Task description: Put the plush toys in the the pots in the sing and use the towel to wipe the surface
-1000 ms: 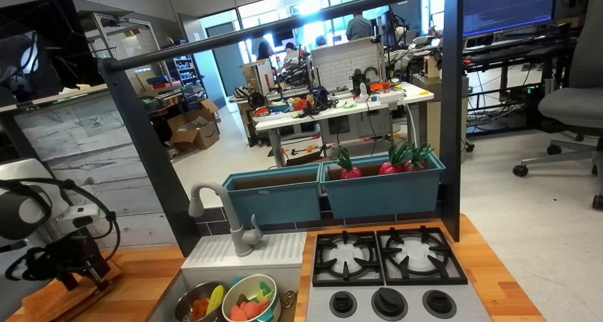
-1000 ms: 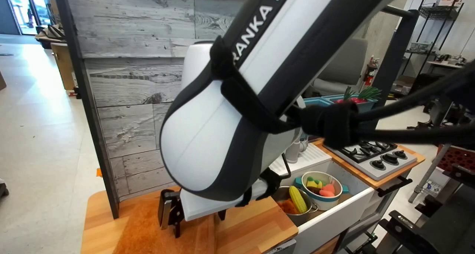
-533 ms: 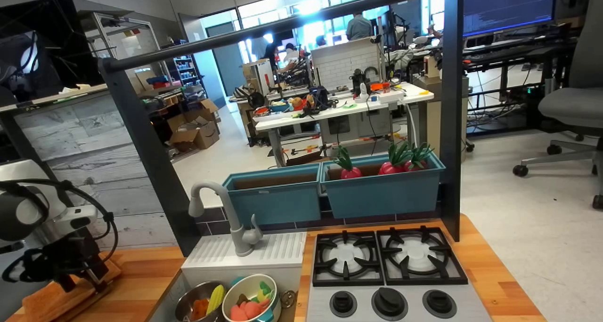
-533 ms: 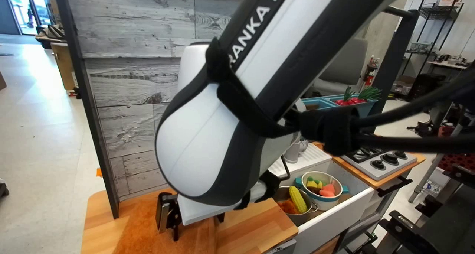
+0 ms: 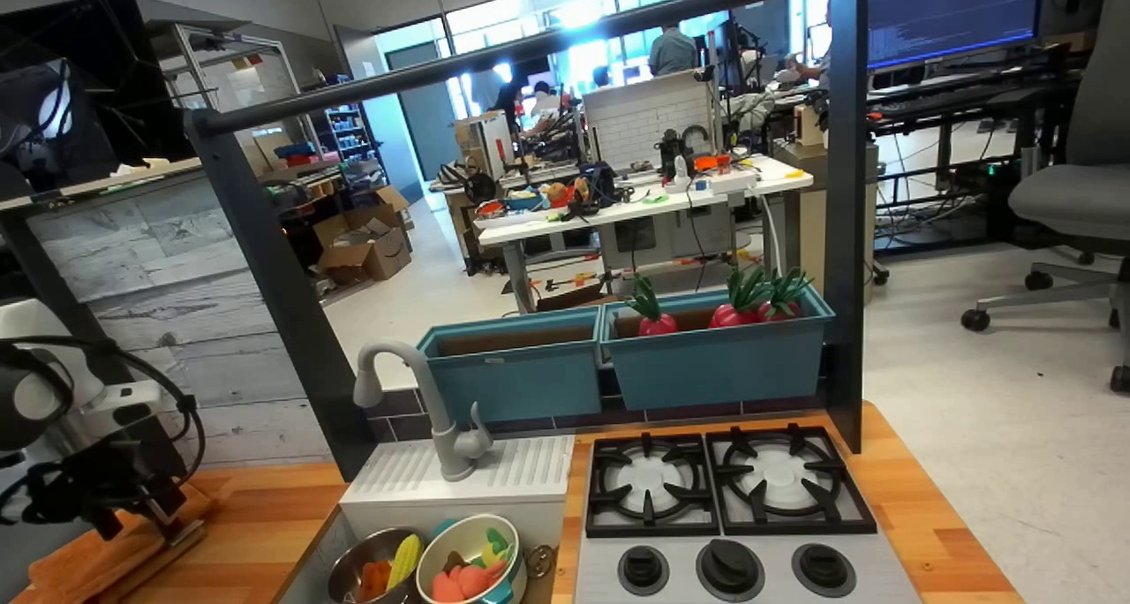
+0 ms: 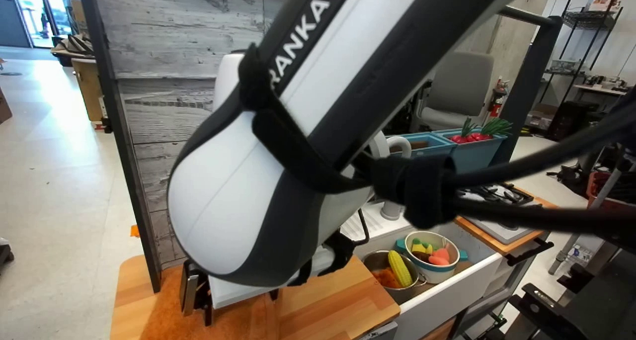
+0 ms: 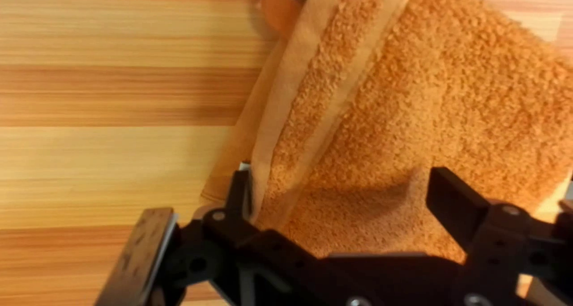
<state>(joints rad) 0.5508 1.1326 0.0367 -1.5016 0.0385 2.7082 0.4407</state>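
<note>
The wrist view shows the gripper [image 7: 342, 187] with its fingers [image 7: 454, 198] wide apart, an orange towel [image 7: 425, 95] between them and spreading toward two o'clock; wooden counter [image 7: 112, 95] shows at nine. In an exterior view the towel lies under the gripper at eight o'clock; near seven, in the sink [image 5: 543, 516], a steel pot [image 5: 357, 554] holds yellow corn [image 5: 406, 558] and a cream pot [image 5: 440, 545] holds plush toys [image 5: 472, 579]. In an exterior view the arm [image 6: 228, 191] partly hides the towel at seven o'clock; the pots stand toward four.
</note>
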